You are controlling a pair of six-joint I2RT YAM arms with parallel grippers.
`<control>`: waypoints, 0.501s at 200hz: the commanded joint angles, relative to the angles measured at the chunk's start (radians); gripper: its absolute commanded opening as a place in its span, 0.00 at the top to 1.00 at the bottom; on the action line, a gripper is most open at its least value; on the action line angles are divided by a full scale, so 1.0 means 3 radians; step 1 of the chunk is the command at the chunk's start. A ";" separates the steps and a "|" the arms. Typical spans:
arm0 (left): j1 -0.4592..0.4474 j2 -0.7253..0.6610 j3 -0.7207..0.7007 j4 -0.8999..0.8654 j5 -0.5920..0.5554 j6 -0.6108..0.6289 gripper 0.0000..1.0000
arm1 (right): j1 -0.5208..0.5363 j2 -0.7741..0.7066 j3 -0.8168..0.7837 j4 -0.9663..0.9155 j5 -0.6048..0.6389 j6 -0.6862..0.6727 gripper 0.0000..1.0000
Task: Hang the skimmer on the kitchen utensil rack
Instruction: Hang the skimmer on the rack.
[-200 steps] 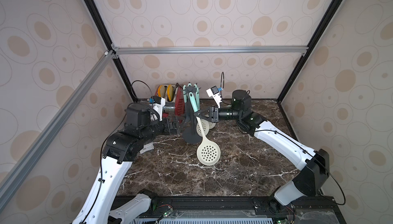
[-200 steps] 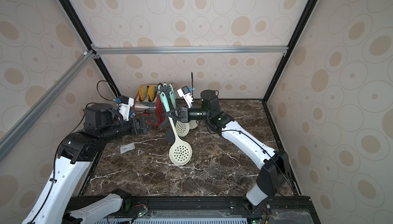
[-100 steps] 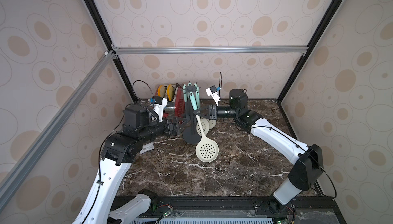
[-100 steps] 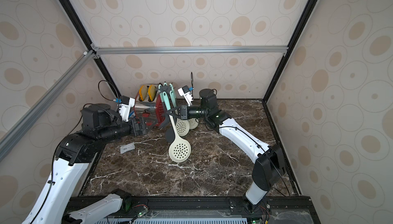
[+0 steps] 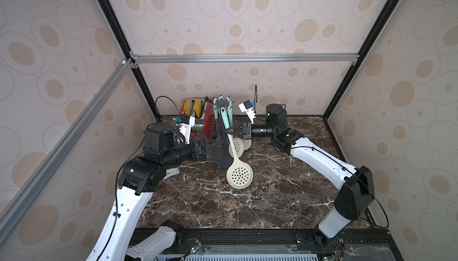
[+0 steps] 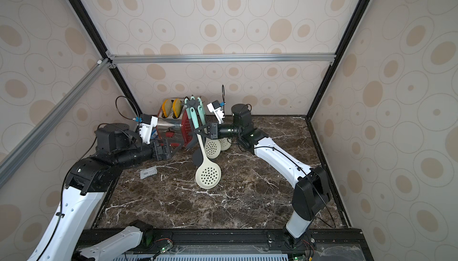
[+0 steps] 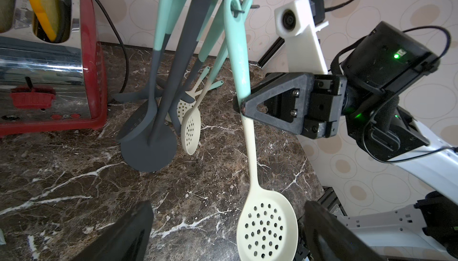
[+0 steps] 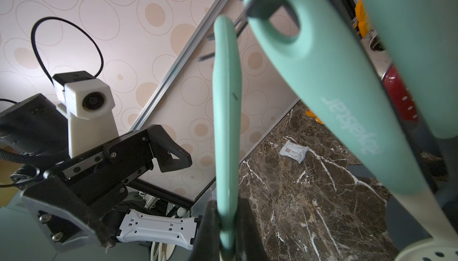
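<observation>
Right gripper [image 5: 228, 131] is clamping the skimmer [image 5: 240, 175] mid-handle, right where teal is turning to cream. Its fingers [image 8: 210, 225] are squeezing the handle from both sides, as the right wrist view shows. The skimmer is hanging tilted from the rack [image 5: 222, 103], with its holed cream head sitting out toward the front, over the table [image 5: 247, 205]. I cannot tell whether the head is touching the marble. In the left wrist view a hook prong is poking through the loop at the top of the handle, so the loop is sitting on the rack's crown.

Left gripper [image 7: 228, 207] is pointing in from the left, low beside the rack's pole. Its fingers are spread wide and gripping nothing, with the skimmer's head showing between them in its own wrist view. Contact with the rack is unclear in both top views.

Other utensils [image 7: 158, 74], dark grey ones and one smaller cream skimmer, are hanging on the same rack. A red and chrome toaster [image 7: 49, 74] is standing just behind it, by the back wall. A small white packet [image 5: 171, 172] is lying on the table near the left arm.
</observation>
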 commanded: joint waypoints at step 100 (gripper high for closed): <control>0.0022 -0.0167 -0.0190 0.0137 -0.0182 0.0105 0.17 | -0.0058 -0.0092 0.0205 -0.0661 0.0620 -0.0274 0.53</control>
